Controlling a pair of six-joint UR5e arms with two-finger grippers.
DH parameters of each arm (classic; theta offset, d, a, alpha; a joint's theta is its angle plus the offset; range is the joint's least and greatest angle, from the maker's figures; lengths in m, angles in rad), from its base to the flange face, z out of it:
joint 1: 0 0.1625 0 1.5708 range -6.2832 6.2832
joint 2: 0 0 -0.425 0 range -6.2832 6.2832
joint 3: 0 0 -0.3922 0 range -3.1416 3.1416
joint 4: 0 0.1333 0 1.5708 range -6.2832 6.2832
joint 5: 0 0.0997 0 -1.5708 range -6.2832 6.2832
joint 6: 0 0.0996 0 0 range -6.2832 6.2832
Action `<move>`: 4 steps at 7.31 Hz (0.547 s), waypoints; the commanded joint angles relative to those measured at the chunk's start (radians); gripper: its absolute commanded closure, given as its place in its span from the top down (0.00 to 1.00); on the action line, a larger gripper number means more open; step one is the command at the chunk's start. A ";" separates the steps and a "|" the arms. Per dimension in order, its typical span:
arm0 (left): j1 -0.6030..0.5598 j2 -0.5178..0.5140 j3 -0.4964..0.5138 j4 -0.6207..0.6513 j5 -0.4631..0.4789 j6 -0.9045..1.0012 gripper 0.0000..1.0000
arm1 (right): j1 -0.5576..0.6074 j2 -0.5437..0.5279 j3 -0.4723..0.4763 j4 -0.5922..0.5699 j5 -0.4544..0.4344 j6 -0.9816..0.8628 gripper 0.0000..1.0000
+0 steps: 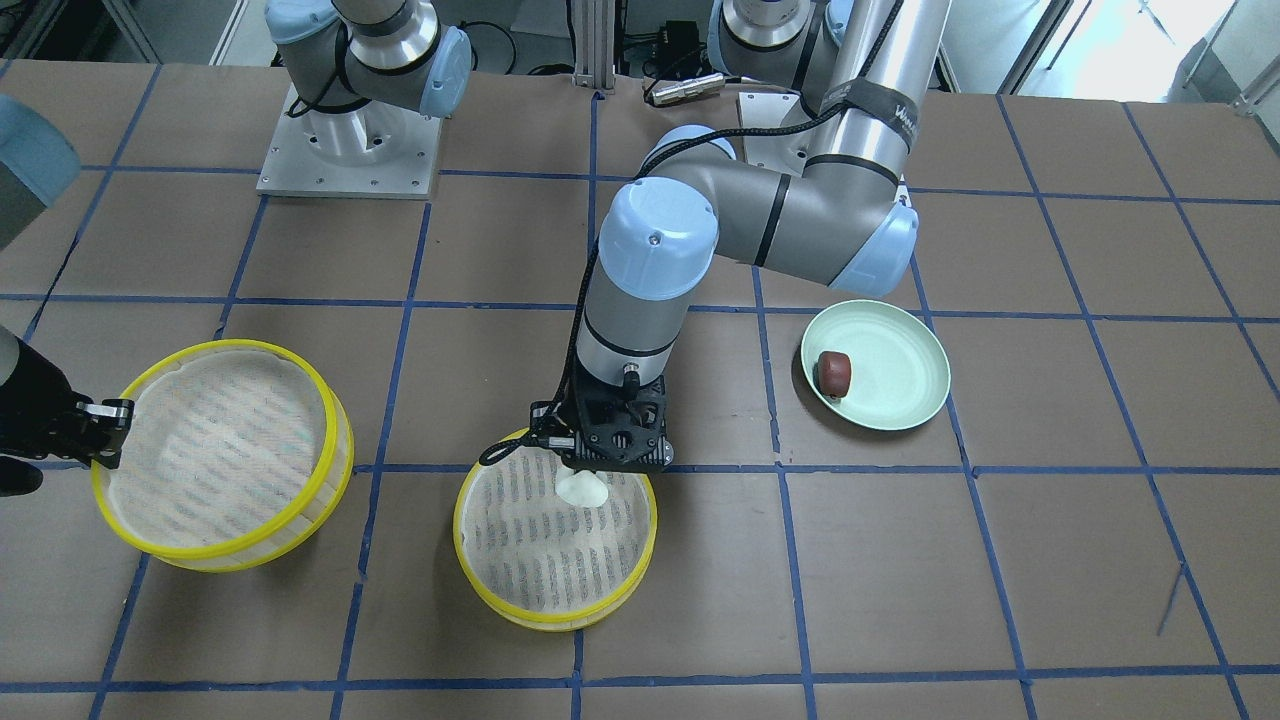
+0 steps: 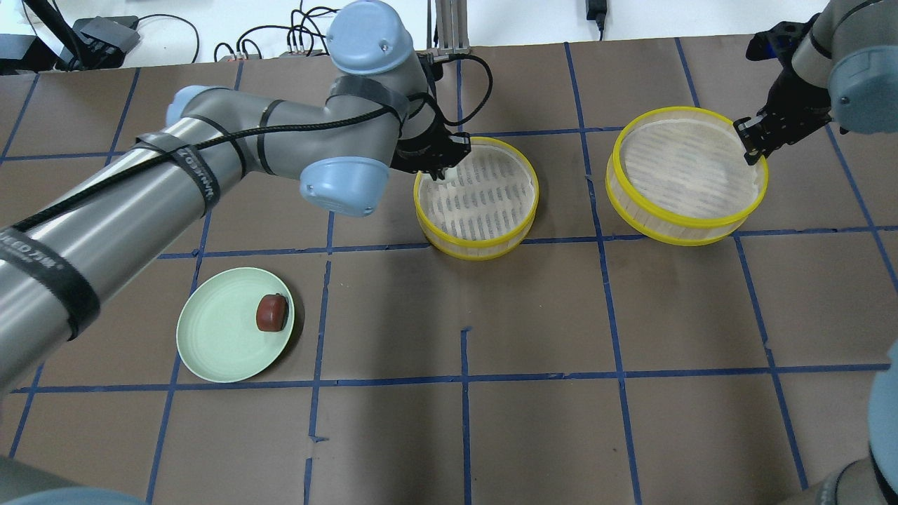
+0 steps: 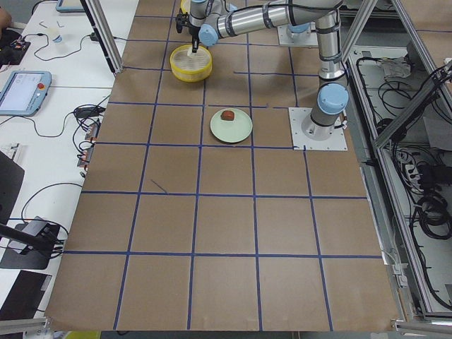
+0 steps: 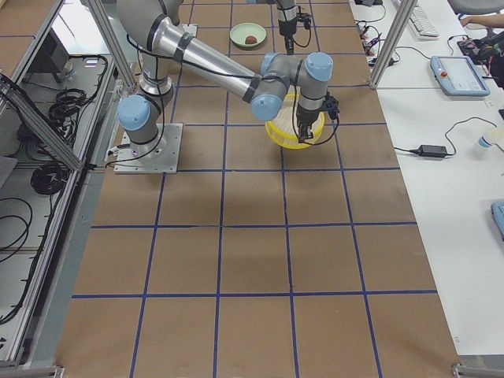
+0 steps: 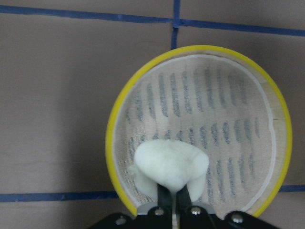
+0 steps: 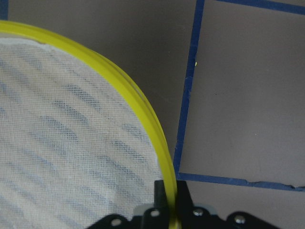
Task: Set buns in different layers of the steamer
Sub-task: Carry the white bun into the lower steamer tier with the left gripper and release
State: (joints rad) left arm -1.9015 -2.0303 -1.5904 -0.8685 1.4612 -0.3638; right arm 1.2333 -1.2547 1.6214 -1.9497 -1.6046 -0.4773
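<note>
Two trays (image 2: 477,245) (image 2: 684,231) well apart; right pincer (image 2: 751,139) clamps rim (image 6: 138,102).

Two steamer layers (image 1: 560,560) (image 1: 220,450), two buns (image 1: 582,488) (image 1: 834,373), one plate (image 1: 895,370)

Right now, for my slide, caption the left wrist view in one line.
Left gripper, shut on the white bun, holds it over the slatted floor of a yellow-rimmed steamer layer.

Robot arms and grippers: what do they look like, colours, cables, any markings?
The left arm and right arm are silver-grey tubes with pale blue joint caps. A black cable is strapped along the left one by black bands with white lettering. The left gripper and right gripper are black, each with two slim fingers.
</note>
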 commanded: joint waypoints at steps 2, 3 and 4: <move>-0.002 0.028 0.000 0.026 0.014 0.053 1.00 | 0.000 0.001 0.000 0.000 0.000 0.002 0.08; 0.027 0.073 -0.017 0.016 0.100 0.144 1.00 | 0.000 -0.002 -0.002 0.002 0.000 0.005 0.08; 0.121 0.132 -0.029 -0.104 0.129 0.230 1.00 | 0.008 -0.008 -0.005 0.006 0.000 0.096 0.08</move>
State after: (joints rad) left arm -1.8620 -1.9617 -1.6048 -0.8783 1.5389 -0.2345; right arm 1.2350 -1.2570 1.6197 -1.9477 -1.6045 -0.4524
